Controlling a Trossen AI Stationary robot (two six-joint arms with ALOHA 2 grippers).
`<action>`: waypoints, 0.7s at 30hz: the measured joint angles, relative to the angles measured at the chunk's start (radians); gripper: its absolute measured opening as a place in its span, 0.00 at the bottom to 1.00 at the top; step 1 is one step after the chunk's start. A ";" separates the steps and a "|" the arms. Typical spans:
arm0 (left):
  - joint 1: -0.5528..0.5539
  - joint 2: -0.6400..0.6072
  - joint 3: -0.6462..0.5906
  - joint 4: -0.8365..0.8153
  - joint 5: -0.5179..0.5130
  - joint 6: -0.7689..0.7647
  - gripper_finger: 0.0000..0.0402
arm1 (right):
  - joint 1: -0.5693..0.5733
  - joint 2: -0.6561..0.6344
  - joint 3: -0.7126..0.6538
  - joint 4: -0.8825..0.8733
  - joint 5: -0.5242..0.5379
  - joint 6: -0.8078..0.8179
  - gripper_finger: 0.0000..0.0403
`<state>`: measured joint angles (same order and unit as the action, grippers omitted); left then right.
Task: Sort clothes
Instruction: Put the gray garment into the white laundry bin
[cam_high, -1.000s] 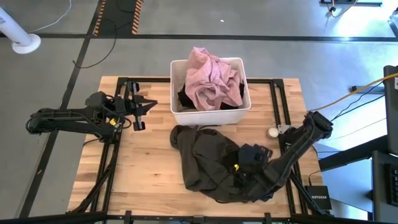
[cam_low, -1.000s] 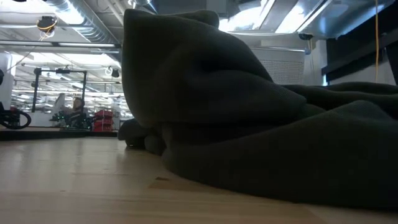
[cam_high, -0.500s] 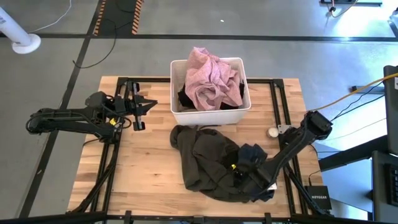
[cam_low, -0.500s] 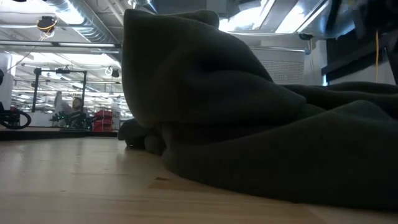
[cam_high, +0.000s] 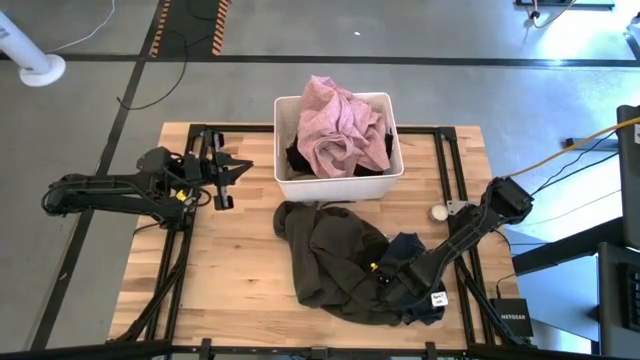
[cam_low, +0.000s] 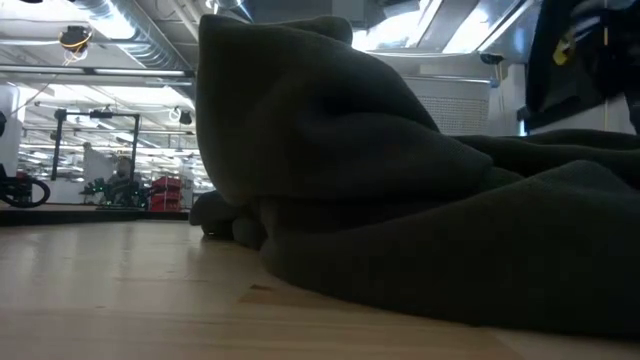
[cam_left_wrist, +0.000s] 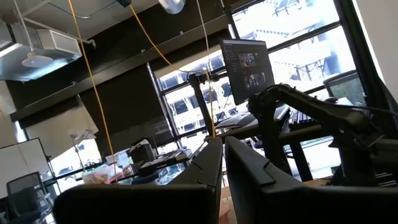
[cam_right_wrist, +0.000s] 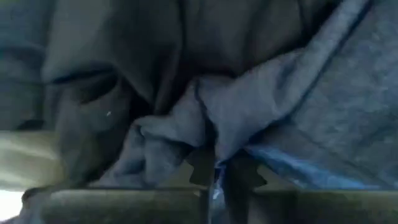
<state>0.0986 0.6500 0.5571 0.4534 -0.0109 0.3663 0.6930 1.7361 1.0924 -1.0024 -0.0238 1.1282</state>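
A large dark olive-brown garment (cam_high: 330, 255) lies crumpled on the table's near middle and fills the low view (cam_low: 400, 200). A navy garment (cam_high: 408, 245) with a small white tag (cam_high: 437, 298) lies at its right side. My right gripper (cam_high: 385, 278) is down on that heap, shut on navy cloth (cam_right_wrist: 214, 168). A light pink garment (cam_high: 335, 125) is piled on a black one (cam_high: 300, 158) in the white bin (cam_high: 390, 172). My left gripper (cam_high: 228, 180) waits shut at the table's left, holding nothing. My right gripper pinches a raised fold of the navy garment (cam_right_wrist: 208, 134) between its two fingers. The fold bunches right in front of the fingertips. The rest of the cloth lies slack on the olive-brown garment and the table.
A small white round object (cam_high: 438, 211) sits on the table right of the heap. The bin stands at the far middle. Black rails (cam_high: 455, 170) run along the table's sides. Bare wood (cam_high: 240, 260) shows left of the heap.
My right arm's wrist has come down onto the heap, uncovering the navy garment's white tag. In the low view the arm has come into sight at the upper right. The olive-brown garment stays where it was.
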 joint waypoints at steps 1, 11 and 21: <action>0.000 0.000 0.000 0.000 0.000 0.001 0.04 | 0.000 0.000 0.027 -0.036 0.003 0.000 0.07; 0.000 0.000 0.000 0.000 0.000 0.000 0.04 | 0.001 0.001 0.442 -0.417 0.251 -0.077 0.04; 0.000 0.000 0.000 0.000 0.000 0.003 0.04 | -0.005 -0.010 0.838 -0.566 0.743 -0.244 0.03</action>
<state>0.0990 0.6500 0.5571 0.4532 -0.0109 0.3691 0.6882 1.7264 1.9307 -1.5682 0.7190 0.8840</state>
